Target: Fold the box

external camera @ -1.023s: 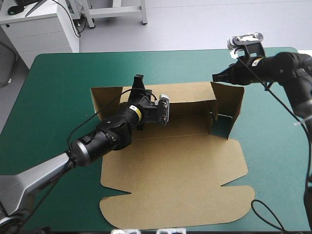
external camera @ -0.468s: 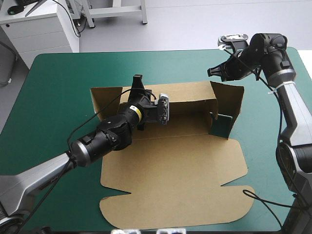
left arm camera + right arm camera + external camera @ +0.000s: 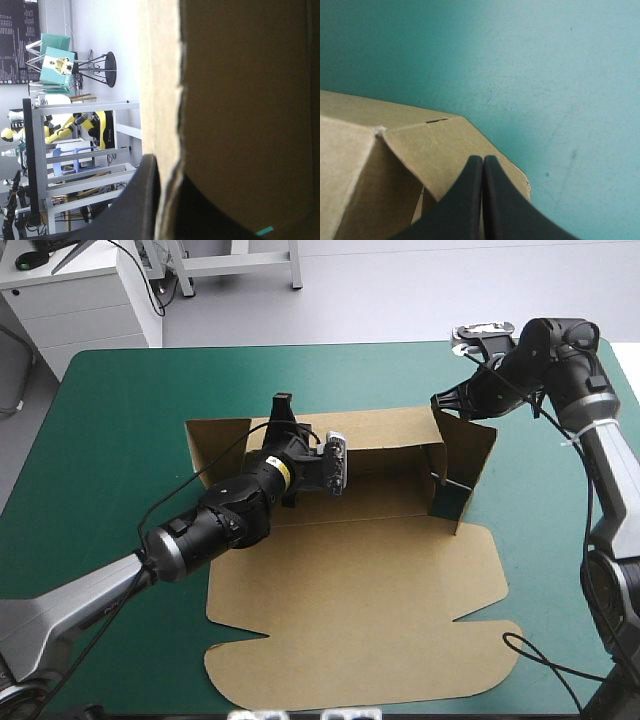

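Box (image 3: 350,590) of brown board is lying near the middle of the teal-green table cover (image 3: 110,420). Its back wall (image 3: 385,430) and right side wall (image 3: 470,450) are standing up, and the big lid sheet (image 3: 340,640) is lying flat toward the near edge. The left gripper (image 3: 285,412) is clamping the top edge of the back wall near its left end. In the left wrist view one black finger (image 3: 142,200) is pressing on the outer face of the board, so the fingers are almost together with the sheet between them. The right gripper (image 3: 441,400) is hovering at the far corner of the right side wall with its two fingers (image 3: 470,200) pressing together into one point. Whether the tip is touching the board is not clear.
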Available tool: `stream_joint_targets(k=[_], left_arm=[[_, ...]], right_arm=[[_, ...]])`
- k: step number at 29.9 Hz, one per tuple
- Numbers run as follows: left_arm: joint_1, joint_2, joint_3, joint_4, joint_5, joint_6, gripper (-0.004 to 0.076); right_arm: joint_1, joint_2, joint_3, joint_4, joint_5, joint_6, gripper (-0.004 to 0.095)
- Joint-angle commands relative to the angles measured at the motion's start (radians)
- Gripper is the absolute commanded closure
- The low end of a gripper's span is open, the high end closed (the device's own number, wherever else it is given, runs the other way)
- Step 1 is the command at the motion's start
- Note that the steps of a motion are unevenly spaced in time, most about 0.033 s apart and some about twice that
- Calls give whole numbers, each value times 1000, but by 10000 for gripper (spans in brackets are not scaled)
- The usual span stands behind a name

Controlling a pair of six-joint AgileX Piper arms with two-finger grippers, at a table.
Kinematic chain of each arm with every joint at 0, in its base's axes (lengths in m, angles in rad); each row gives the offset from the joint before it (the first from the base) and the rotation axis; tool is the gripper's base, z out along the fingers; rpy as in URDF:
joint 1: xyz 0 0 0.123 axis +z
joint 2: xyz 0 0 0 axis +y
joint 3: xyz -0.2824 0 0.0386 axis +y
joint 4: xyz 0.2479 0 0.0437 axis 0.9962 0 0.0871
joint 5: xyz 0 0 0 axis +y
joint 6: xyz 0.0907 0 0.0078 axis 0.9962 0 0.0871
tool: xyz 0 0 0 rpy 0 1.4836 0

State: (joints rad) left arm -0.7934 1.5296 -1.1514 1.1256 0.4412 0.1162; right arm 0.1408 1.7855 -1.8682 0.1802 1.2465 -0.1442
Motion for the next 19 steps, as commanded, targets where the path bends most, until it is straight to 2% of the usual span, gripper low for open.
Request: stream_joint_targets(k=[1, 9, 15, 17, 19], left_arm=[[-2, -22, -11, -22, 42, -24, 731], [-2, -22, -11, -22, 44, -24, 731], [-2, -22, -11, -22, 42, -24, 731], [-2, -22, -11, -22, 42, -24, 731], [-2, -22, -11, -22, 42, -24, 731]], right_arm=[[-7, -86, 4, 10, 0, -19, 922], [-7, -101, 76, 19, 2, -41, 922], [-7, -119, 88, 84, 2, -53, 917], [-7, -130, 88, 88, 2, -53, 883], [-7, -140, 88, 88, 2, -53, 787]])
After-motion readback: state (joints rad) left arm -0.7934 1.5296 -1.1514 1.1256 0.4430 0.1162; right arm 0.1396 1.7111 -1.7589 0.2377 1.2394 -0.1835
